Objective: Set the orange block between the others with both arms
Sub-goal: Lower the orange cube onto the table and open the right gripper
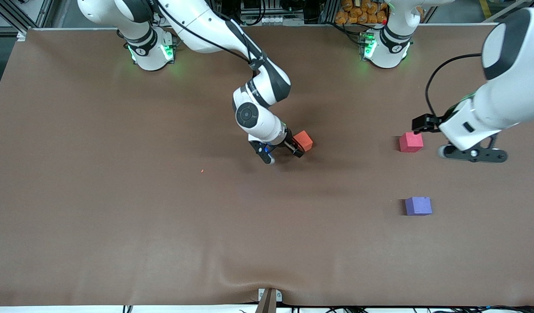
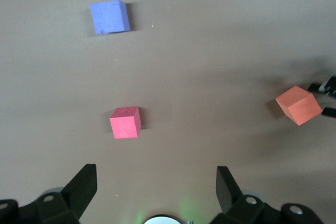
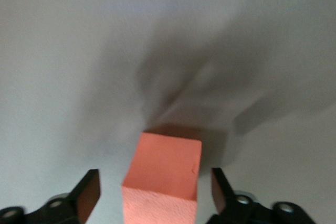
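End effector states first: both stand wide and hold nothing. Nearest the front camera lies the purple cube (image 1: 418,205), farther off the red cube (image 1: 410,142) with the left end effector (image 1: 473,154) waiting beside it toward the left arm's end, and mid-table the orange block (image 1: 303,141) sits on the table (image 1: 119,195) between the fingers of the right end effector (image 1: 283,154). It looks light, soft and matte, so two flat sides should grip well.

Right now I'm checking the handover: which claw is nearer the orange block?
Right. The right claw is open with the orange block between its fingers; the left claw, open, is off by the pinkish-red cube.
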### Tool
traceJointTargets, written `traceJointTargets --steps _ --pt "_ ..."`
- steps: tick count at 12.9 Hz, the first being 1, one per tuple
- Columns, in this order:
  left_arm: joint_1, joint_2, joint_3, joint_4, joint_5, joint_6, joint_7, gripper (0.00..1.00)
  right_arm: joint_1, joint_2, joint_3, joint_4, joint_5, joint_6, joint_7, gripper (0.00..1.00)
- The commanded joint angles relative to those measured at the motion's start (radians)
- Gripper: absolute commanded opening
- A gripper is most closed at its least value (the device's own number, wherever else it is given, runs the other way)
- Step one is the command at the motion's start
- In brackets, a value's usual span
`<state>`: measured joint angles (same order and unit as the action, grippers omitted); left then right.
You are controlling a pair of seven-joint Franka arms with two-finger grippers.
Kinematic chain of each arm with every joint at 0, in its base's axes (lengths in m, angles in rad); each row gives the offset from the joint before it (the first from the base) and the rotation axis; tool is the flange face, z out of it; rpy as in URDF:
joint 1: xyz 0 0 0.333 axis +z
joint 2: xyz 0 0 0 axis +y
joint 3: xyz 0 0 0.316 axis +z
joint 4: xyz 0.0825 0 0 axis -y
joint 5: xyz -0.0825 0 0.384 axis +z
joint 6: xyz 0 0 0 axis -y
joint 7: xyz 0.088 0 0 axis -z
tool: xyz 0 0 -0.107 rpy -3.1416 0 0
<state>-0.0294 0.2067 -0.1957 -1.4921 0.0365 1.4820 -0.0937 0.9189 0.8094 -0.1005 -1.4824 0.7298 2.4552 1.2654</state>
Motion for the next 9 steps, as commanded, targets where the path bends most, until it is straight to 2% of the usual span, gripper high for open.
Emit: traceJointTargets --steps 1,4,6,9 --pt "-0.017 -0.012 -0.002 -0.045 -0.021 0.007 -0.026 1.0 -0.057 -0.016 0.008 0.019 0.026 -0.021 0.0 1.0" --pt "-0.05 -0.013 -0.011 -0.103 -0.041 0.062 -0.107 1.0 -0.119 -0.07 0.012 0.019 -0.009 -0.08 -0.02 1.0" --pt "-0.101 -0.012 -0.013 -0.152 -0.041 0.121 -0.196 1.0 -0.188 -0.107 0.016 0.019 -0.076 -0.197 -0.153 1.0" --pt "-0.183 0.002 -0.014 -0.22 -0.044 0.202 -0.338 1.0 -0.302 -0.177 0.016 0.017 -0.087 -0.382 -0.291 1.0"
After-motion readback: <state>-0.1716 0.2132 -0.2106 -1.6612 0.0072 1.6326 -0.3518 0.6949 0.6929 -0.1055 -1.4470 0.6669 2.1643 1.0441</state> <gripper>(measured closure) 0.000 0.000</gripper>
